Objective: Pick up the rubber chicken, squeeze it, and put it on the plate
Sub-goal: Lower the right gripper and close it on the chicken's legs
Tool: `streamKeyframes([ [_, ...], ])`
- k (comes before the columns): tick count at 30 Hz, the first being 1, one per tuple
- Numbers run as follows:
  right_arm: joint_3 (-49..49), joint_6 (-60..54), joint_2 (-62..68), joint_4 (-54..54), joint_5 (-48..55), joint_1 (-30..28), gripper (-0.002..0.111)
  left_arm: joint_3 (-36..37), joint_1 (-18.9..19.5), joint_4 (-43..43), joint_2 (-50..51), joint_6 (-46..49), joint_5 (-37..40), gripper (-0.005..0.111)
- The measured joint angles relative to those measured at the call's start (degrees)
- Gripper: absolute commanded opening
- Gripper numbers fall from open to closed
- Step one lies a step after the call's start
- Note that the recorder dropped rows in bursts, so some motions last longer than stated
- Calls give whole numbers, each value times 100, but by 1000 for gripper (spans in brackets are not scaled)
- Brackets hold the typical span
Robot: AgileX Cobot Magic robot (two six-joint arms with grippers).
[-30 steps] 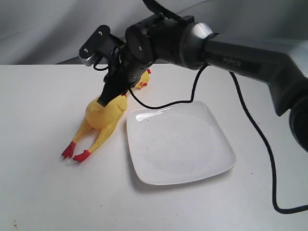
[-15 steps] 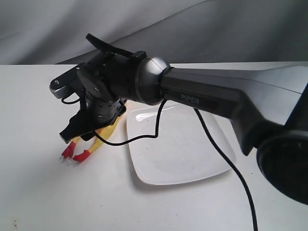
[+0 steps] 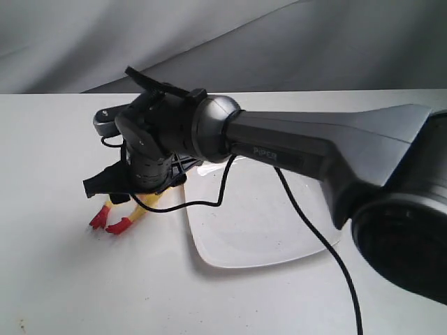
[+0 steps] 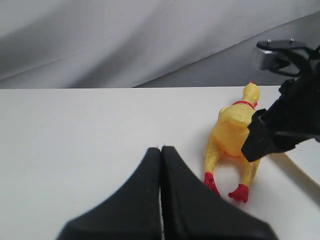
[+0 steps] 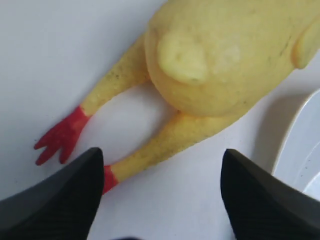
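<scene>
The yellow rubber chicken (image 4: 231, 127) lies flat on the white table, its head with the red collar pointing away and its red feet (image 3: 119, 225) toward the front. In the exterior view my right arm hides most of it, so only the legs and feet show. Just to its right sits the white square plate (image 3: 265, 230), with nothing on it. My right gripper (image 5: 162, 156) hangs open over the chicken's legs (image 5: 165, 142), one finger (image 5: 82, 180) on each side, holding nothing. Left of the chicken, my left gripper (image 4: 161, 150) is shut and empty above the table.
A black cable (image 3: 209, 202) from the right arm droops across the plate's left edge. The plate's rim (image 5: 300, 145) lies close beside the right gripper's finger. A grey cloth backdrop (image 3: 279, 42) rises behind the table's far edge.
My right arm has swung from above the chicken's neck down and left along its body, and the open gripper now sits low over the legs. The chicken and plate have not moved.
</scene>
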Motion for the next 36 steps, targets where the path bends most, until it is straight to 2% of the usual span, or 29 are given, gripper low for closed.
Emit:
streamKeyframes([
  [5,0,331,367,-104,-38,0,62,0,0,0,0,0,0,0],
  [11,0,605,427,-303,-625,-72,57,0,0,0,0,0,0,0],
  [16,0,631,427,-421,-625,-280,57,0,0,0,0,0,0,0],
  [36,0,264,576,-180,-815,-280,57,0,0,0,0,0,0,0],
])
